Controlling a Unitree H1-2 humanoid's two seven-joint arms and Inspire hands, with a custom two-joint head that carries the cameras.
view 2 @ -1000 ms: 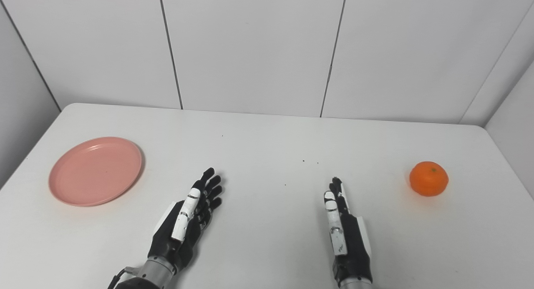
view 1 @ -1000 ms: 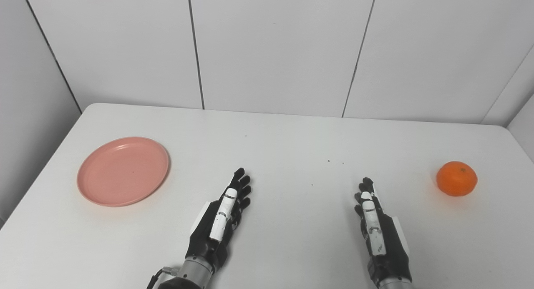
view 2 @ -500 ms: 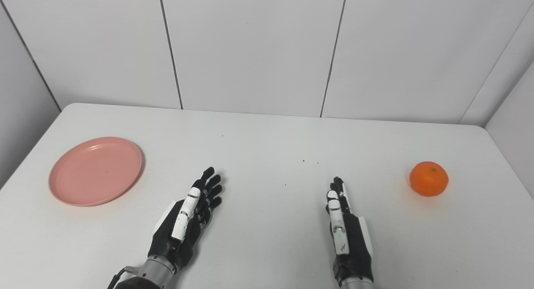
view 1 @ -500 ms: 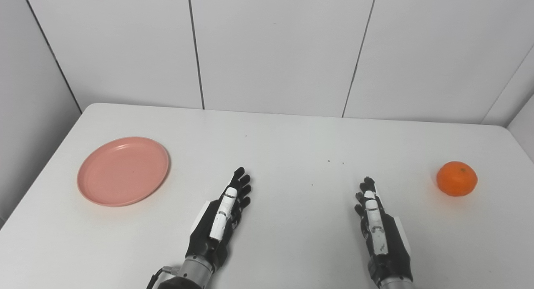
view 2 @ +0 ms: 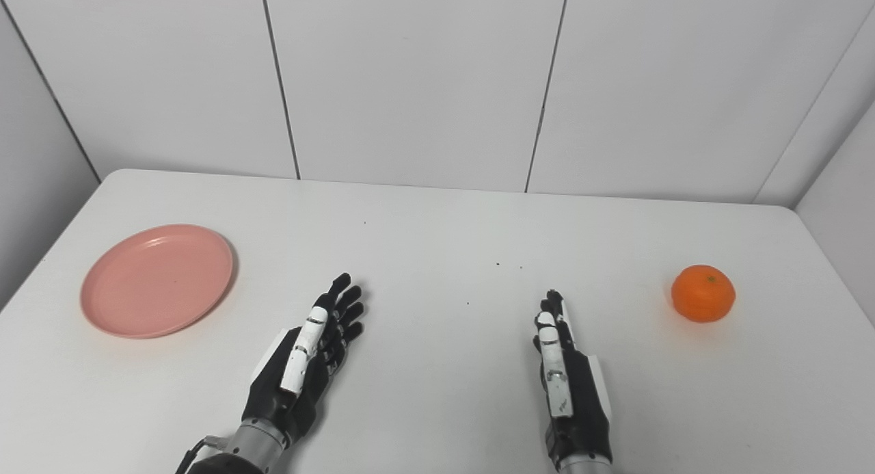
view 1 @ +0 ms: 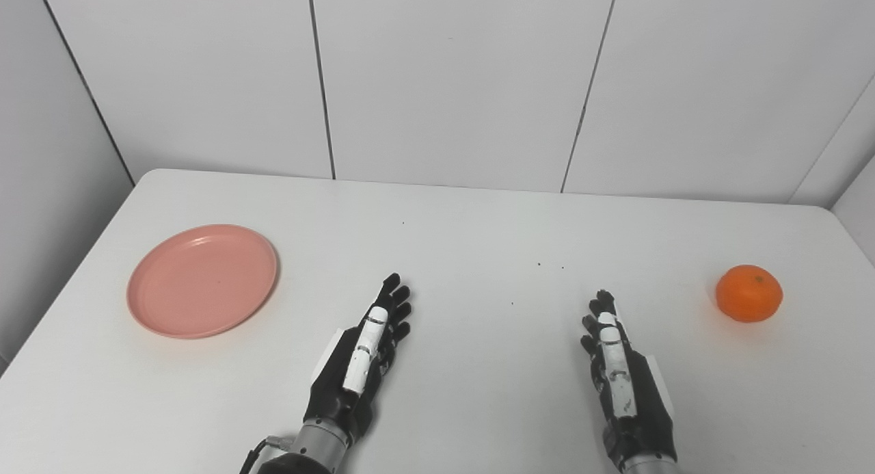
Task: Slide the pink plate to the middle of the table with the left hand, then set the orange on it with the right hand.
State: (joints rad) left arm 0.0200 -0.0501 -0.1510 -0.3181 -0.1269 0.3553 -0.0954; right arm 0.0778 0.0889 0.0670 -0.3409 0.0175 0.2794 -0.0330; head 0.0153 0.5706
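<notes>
A round pink plate (view 1: pixel 202 280) lies flat on the left side of a white counter (view 1: pixel 472 221), with nothing on it. An orange (view 1: pixel 748 293) sits on the counter far over on the right side, well apart from the plate.

Two black and white robot hands reach in from the bottom edge, both near the front of the counter and between the plate and the orange. The left hand (view 1: pixel 360 354) is right of the plate and apart from it, angled a little to the right, its fingers (view 1: pixel 396 299) stretched out and slightly spread, grasping nothing. The right hand (view 1: pixel 618 375) points away from the viewer, well short of the orange, its fingers (view 1: pixel 600 308) also straight and released, holding nothing.

A few tiny dark specks dot the middle of the counter. Behind the counter stands a plain white wall (view 1: pixel 451 77) made of large panels with thin dark seams between them.
</notes>
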